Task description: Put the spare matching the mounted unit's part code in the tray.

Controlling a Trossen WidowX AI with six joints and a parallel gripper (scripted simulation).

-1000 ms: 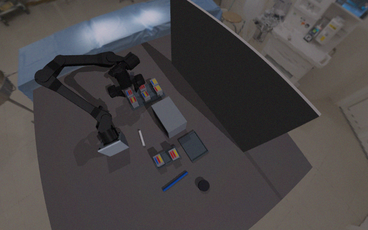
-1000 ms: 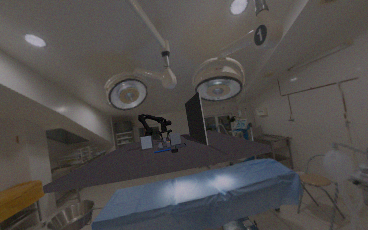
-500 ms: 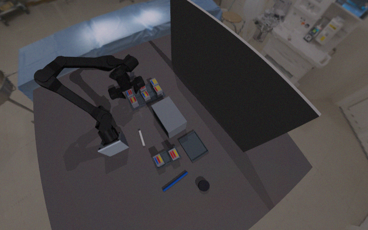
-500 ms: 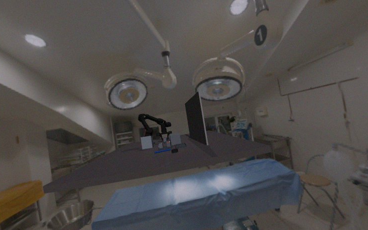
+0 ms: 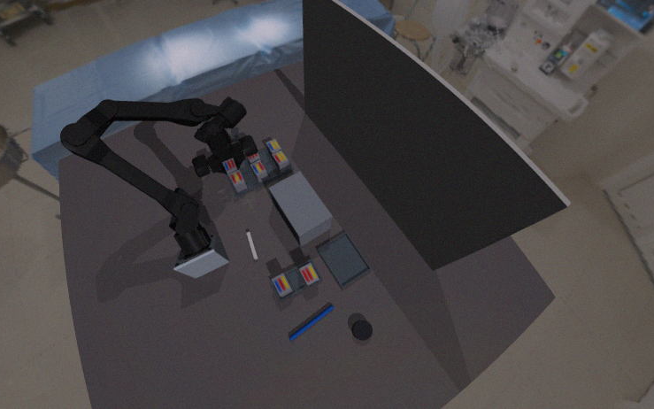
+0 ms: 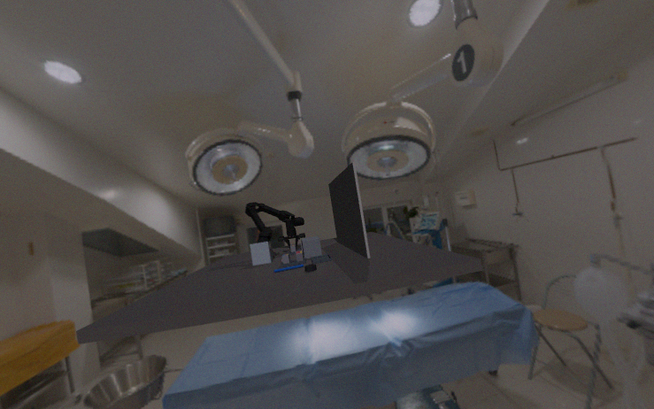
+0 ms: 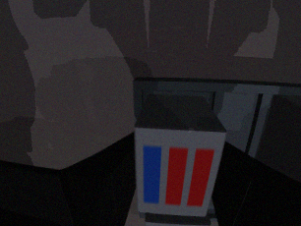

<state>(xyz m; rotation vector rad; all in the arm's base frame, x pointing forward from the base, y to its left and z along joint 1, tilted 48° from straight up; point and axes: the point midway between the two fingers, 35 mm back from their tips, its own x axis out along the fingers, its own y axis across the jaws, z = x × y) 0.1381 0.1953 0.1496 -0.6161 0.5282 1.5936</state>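
Note:
My gripper [image 5: 228,159] [image 7: 173,137] is shut on a light grey block [image 5: 229,165] [image 7: 177,174] with blue, red and red stripes. The block is at a corner of the spares rack [image 5: 250,185] [image 7: 236,83]; whether it is clear of its slot I cannot tell. In front of it is a block [image 5: 236,178] striped red, yellow, red. Several other striped blocks stand in the rack. The empty tray [image 5: 343,259] lies beyond the grey box. A smaller rack [image 5: 296,279] holds two striped blocks. I cannot tell which thing is the mounted unit, and no code on a back is readable.
A grey box [image 5: 299,205] [image 6: 311,247] stands between the spares rack and the tray. A tall dark panel [image 5: 395,127] [image 6: 347,213] rises beyond them. A white stick [image 5: 251,244], a blue stick [image 5: 311,322] [image 6: 288,268] and a black cylinder [image 5: 362,330] [image 6: 310,267] lie nearer.

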